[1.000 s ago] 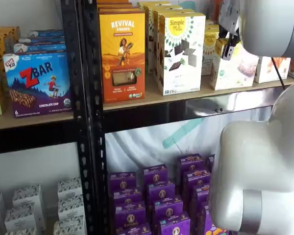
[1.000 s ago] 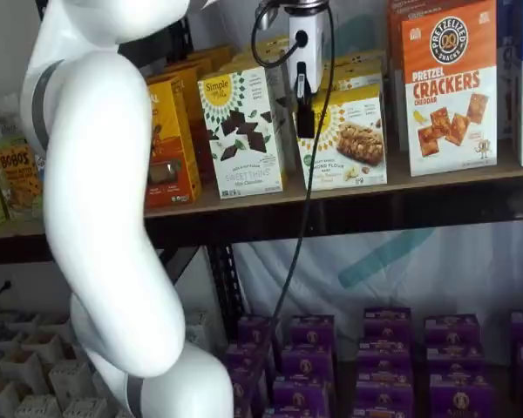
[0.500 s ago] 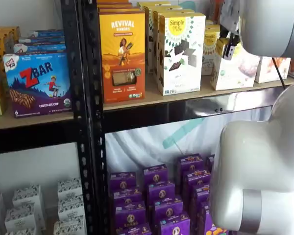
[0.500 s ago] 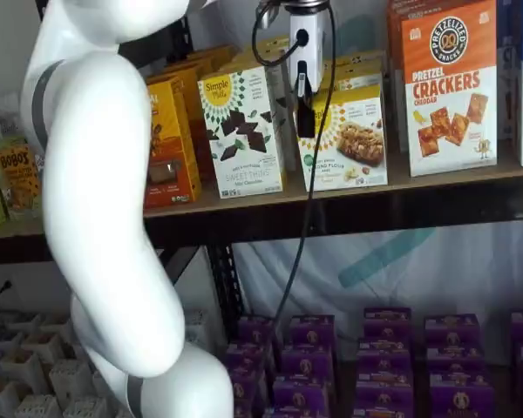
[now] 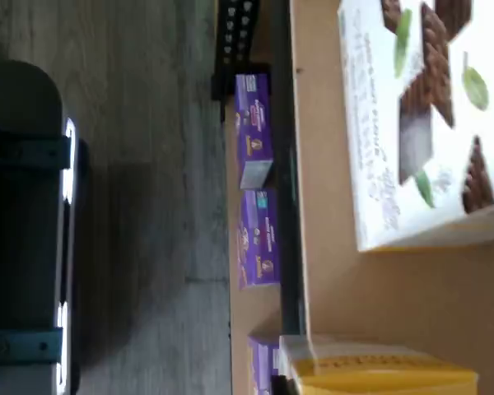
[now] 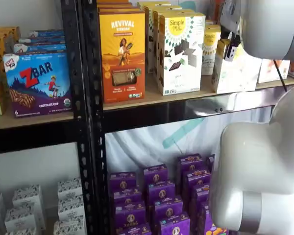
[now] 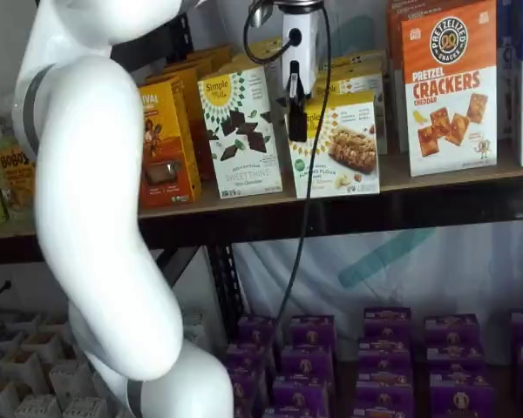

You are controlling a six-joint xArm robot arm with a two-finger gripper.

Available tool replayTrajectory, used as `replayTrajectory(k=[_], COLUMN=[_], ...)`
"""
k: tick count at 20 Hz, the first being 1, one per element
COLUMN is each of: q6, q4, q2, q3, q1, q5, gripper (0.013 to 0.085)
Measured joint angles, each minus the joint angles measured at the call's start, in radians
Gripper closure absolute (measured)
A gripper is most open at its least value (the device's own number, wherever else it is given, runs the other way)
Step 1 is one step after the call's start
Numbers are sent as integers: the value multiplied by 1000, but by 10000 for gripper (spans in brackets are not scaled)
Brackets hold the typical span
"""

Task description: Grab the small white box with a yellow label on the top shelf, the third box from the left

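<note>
The small white box [image 7: 336,144] stood at the front edge of the top shelf [image 7: 436,178], just beside the taller white box with chocolate squares [image 7: 241,132] and near the orange cracker box [image 7: 449,87]. My gripper [image 7: 295,109] hung against the small white box's upper corner; my black fingers [image 7: 296,122] showed side-on, so I could not tell whether my jaws were apart or clamped. Purple boxes [image 7: 383,348] sat far below the small white box.
</note>
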Motion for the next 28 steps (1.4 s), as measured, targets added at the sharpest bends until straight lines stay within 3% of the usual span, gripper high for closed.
replayTrajectory(k=[16,20,28], q6=[9,9,20], q4=[40,75,21], q2=[-150,-195,-321], q3=[115,153,276], q1=[-13,-27,2], q5=[94,113,92], gripper=[610,610,610])
